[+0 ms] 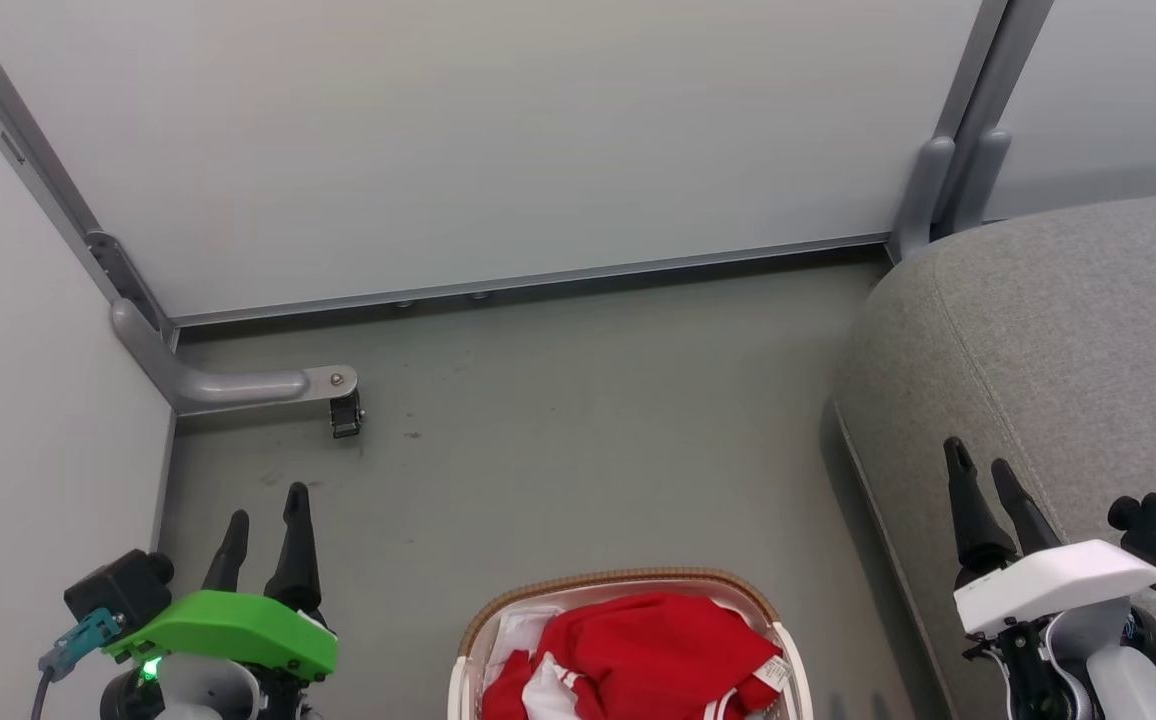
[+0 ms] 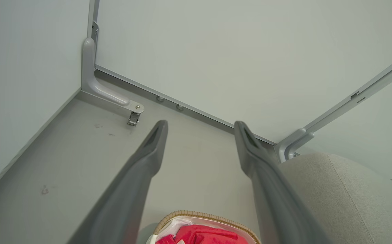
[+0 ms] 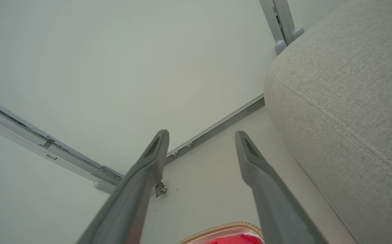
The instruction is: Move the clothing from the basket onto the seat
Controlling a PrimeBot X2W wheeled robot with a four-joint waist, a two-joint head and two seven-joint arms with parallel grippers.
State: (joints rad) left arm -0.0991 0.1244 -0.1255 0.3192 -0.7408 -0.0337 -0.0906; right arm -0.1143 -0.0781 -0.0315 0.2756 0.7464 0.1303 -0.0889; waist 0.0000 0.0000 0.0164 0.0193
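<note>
Head view is showing the basket (image 1: 628,578) sitting on the floor (image 1: 558,430) at the bottom edge, nearest the robot, with its brown woven-look rim curving around the far side. The clothing (image 1: 648,640) is lying bunched inside it, bright red with white stripes. A white liner (image 1: 513,628) is peeking out along the left inner wall.

The left gripper (image 1: 268,503) is hanging at the lower left under a green cover, to the left of the basket and apart from it. In the left wrist view its two dark fingers (image 2: 141,169) are standing spread with nothing between them, and bare floor and the basket's far rim are showing through the gap.

The right gripper (image 1: 978,457) is hovering at the lower right under a white cover, in front of the near edge of the seat (image 1: 1068,320); whether it is touching the fabric cannot be told. In the right wrist view its fingers are gaping just as wide and holding nothing.

The seat is lying to the right of the basket, light grey, with a stitched seam running along its rounded edge.

Farther out, the floor is stretching to a pale wall panel (image 1: 458,130). A grey metal bracket (image 1: 238,385) with a small dark latch (image 1: 346,415) is resting at the far left corner.
</note>
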